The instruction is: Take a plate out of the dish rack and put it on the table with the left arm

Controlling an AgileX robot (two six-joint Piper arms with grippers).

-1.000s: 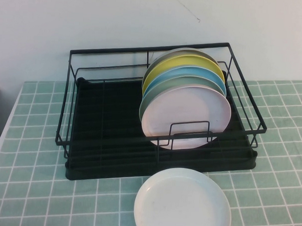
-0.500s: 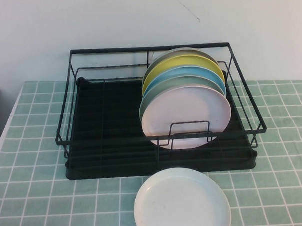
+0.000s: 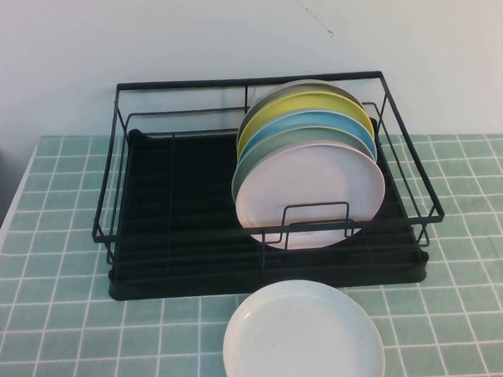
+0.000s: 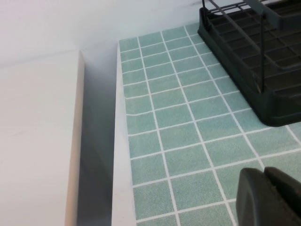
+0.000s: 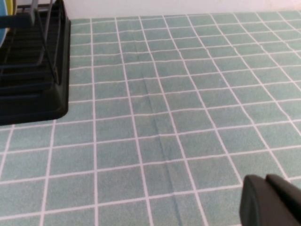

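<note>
Plate lying flat on the table in front of the dish rack, both arms drawn back.

The pale plate (image 3: 304, 339) rests face up on the green tiled table (image 3: 54, 313), just in front of the dish rack (image 3: 175, 210) and near its right half. Inside the dish rack, toward its right end, a row of plates stands on edge, a pink plate (image 3: 310, 195) frontmost. The left gripper (image 4: 269, 197) hovers over bare tiles off the rack's left front corner, fingers pressed together, holding nothing. The right gripper (image 5: 272, 201) hangs over tiles beyond the rack's right side, fingers together and empty.
</note>
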